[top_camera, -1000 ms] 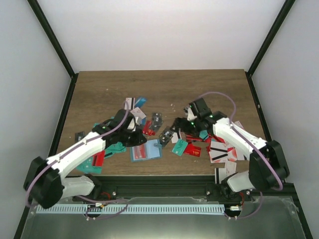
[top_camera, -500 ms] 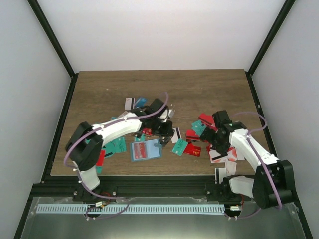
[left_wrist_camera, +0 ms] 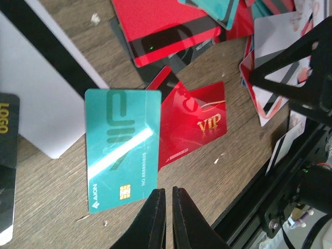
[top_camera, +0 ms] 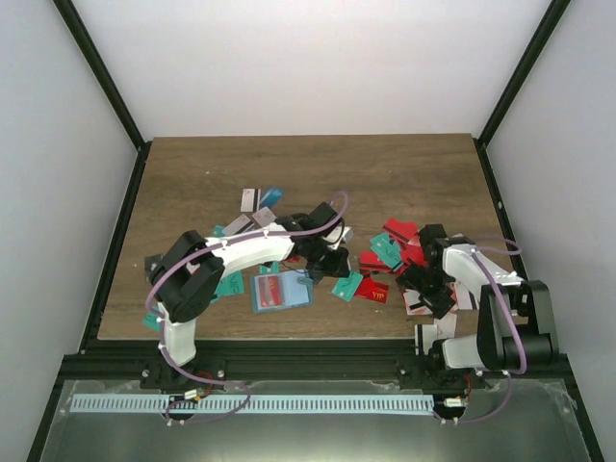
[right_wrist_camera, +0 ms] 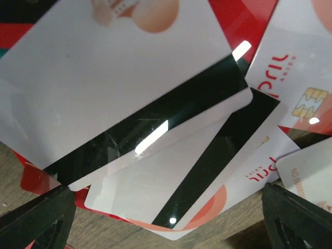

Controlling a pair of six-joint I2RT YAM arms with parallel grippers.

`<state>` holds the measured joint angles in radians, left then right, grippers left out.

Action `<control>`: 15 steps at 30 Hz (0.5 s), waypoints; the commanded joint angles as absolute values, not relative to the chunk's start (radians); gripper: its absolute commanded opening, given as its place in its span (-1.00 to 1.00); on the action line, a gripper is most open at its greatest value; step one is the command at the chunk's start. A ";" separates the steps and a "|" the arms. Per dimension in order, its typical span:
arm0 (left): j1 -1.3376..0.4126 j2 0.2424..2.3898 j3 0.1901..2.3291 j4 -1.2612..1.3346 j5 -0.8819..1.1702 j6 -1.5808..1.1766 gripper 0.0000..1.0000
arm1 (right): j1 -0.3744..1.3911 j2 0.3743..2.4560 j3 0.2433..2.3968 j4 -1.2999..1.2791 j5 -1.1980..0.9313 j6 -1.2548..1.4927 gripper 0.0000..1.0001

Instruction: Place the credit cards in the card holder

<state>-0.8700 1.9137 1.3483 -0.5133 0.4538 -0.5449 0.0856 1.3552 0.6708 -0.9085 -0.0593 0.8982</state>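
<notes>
The left gripper (left_wrist_camera: 166, 199) is hanging fingers-down just to the right of the card holder (top_camera: 281, 291). Its two fingers are pressing almost together with only a sliver of gap, and they are gripping nothing. The tips are not touching the wood. Just beside them a teal-green card (left_wrist_camera: 122, 148) with a gold chip is lying flat, one long edge overlapping a red card (left_wrist_camera: 194, 122) marked VIP. On the teal card's other side a white card (left_wrist_camera: 46, 93) with a black stripe is resting on the table (top_camera: 289, 164).

The right gripper (right_wrist_camera: 166, 220) is sitting well to the right of the card holder, low over a heap of credit cards (top_camera: 409, 252). Its fingers are standing as wide apart as they go, one at each lower corner of the wrist view, and they are holding nothing. Beneath them white striped cards (right_wrist_camera: 129, 98) are lying fanned over one another, with red cards showing under their edges.

The card holder itself is lying flat near the table's front edge, its pale blue face up and something red showing on it — whether that is a card is unclear. More cards are lying scattered to its left and beyond it — teal, white and dark ones.
</notes>
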 commanded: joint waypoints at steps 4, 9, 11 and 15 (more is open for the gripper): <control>-0.870 1.829 1.248 -0.477 0.442 -0.549 -0.86 | 0.071 1.369 0.720 -1.019 0.017 0.926 1.00; -0.871 1.795 1.180 -0.422 0.439 -0.576 -0.87 | 0.071 1.340 0.751 -1.153 0.003 0.982 1.00; -0.870 1.788 1.166 -0.406 0.440 -0.586 -0.87 | 0.072 1.351 0.760 -1.199 0.003 1.006 1.00; -0.872 1.773 1.146 -0.382 0.440 -0.601 -0.87 | 0.072 1.397 0.804 -1.285 -0.005 1.056 0.98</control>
<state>-0.8700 1.8091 1.1671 -0.4351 0.4461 -0.5785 0.0841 1.3663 0.7441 -1.1576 -0.0235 0.9787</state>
